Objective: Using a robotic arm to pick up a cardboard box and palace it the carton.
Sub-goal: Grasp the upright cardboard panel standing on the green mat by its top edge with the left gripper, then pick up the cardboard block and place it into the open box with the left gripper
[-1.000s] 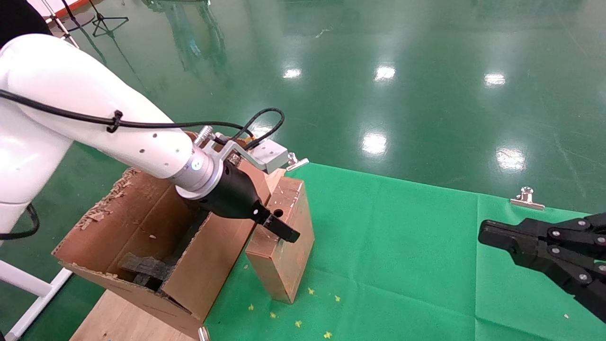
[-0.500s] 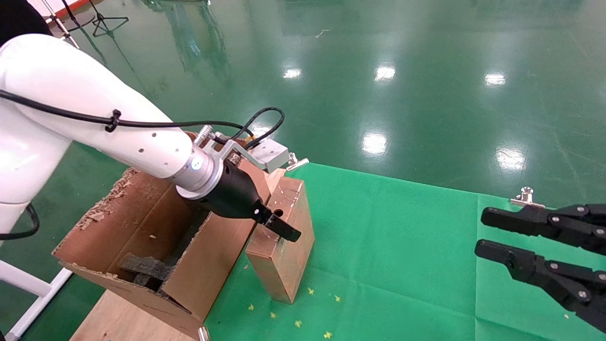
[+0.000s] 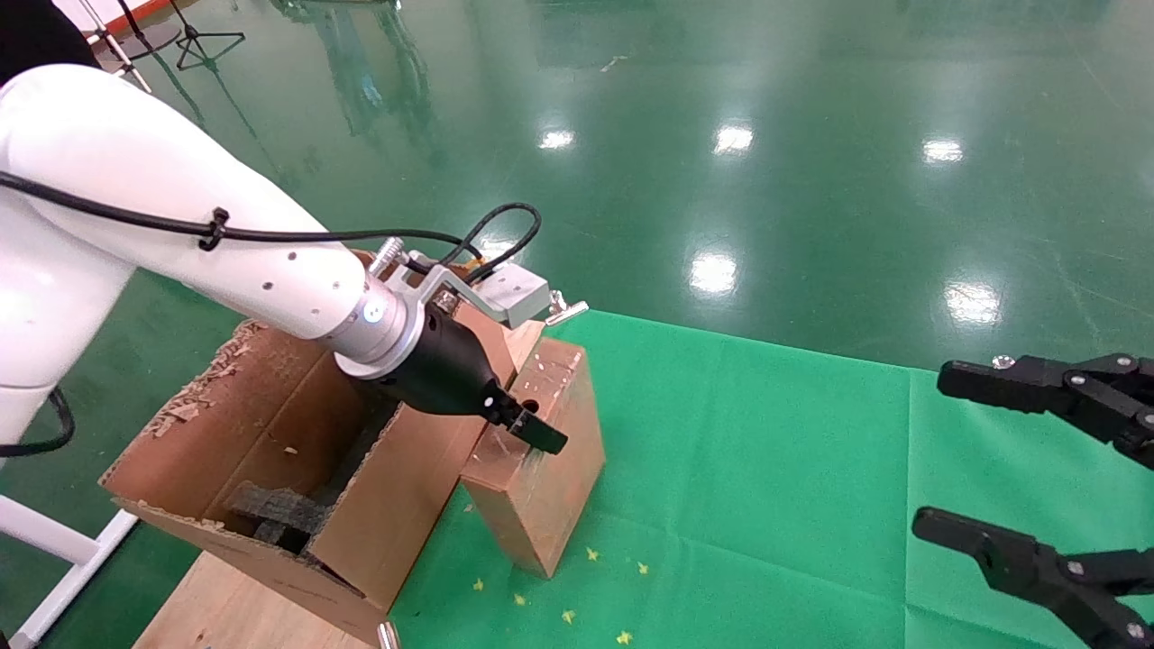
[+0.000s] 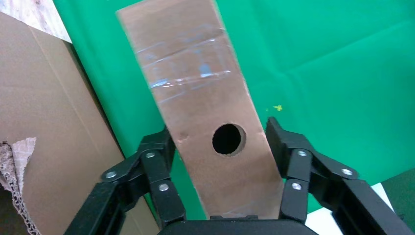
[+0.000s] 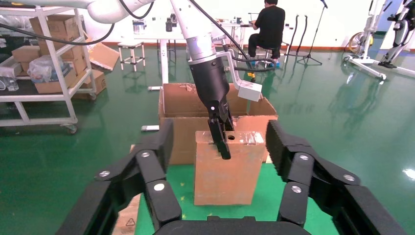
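Note:
The small reddish-brown cardboard box (image 3: 541, 505) stands on end on the green cloth, against the carton's right flap, its round hole on the top face (image 4: 228, 139). My left gripper (image 3: 532, 422), on the white arm, is closing on the box's upper end, one finger on each side (image 4: 220, 132). The box leans slightly. The large brown carton (image 3: 270, 424) sits to the left with black foam (image 3: 279, 509) inside. My right gripper (image 3: 929, 451) hangs half open and empty at the far right, facing the box (image 5: 225, 171).
A green cloth (image 3: 766, 469) covers the table, held by a metal clip (image 3: 563, 311) at its far edge. Small yellow scraps (image 3: 568, 616) lie near the front. Bare wood (image 3: 225, 604) shows under the carton. Shelves and a seated person (image 5: 266, 29) are far behind.
My right gripper has opened from shut to half open. The box has tipped slightly between my left gripper's fingers; the left arm has hardly moved.

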